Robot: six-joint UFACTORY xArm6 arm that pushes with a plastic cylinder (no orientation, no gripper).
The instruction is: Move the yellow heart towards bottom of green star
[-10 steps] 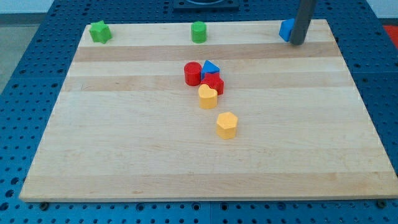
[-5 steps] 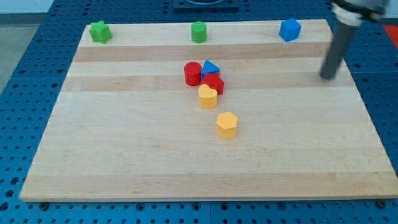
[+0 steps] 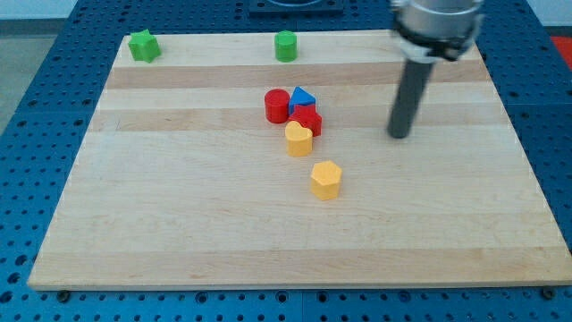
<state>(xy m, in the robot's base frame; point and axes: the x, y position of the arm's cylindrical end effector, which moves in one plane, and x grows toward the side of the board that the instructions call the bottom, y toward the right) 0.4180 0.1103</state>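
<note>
No fingers or jaws on this arm, so nothing to call wide, narrow or holding: it ends in a straight dark rod, and the tip (image 3: 399,136) rests on the wooden board (image 3: 179,224) at the view's right of centre, touching no block. The rod rises from there toward the view's top, w/ the arm's grey collar at the frame edge. The yellow heart (image 3: 298,139) sits near the board's middle, well apart from the tip & to its left in the view, at abt the same height in the frame. The heart is the lowest piece of a tight cluster: a red block (image 3: 308,120) (shape unclear) just above it & apparently touching, a blue triangle (image 3: 303,97) above that, & a red cylinder (image 3: 276,105) at the cluster's upper left. A yellow hexagon-ish block (image 3: 326,179) stands alone below & slightly right of the heart, apart from it. The green star (image 3: 143,46) is at the board's top-left corner, well apart from the heart, w/ bare board below it. A green cylinder (image 3: 285,46) stands at the top edge, roughly above the cluster. The board lies on a blue perforated table (image 3: 27,134).
</note>
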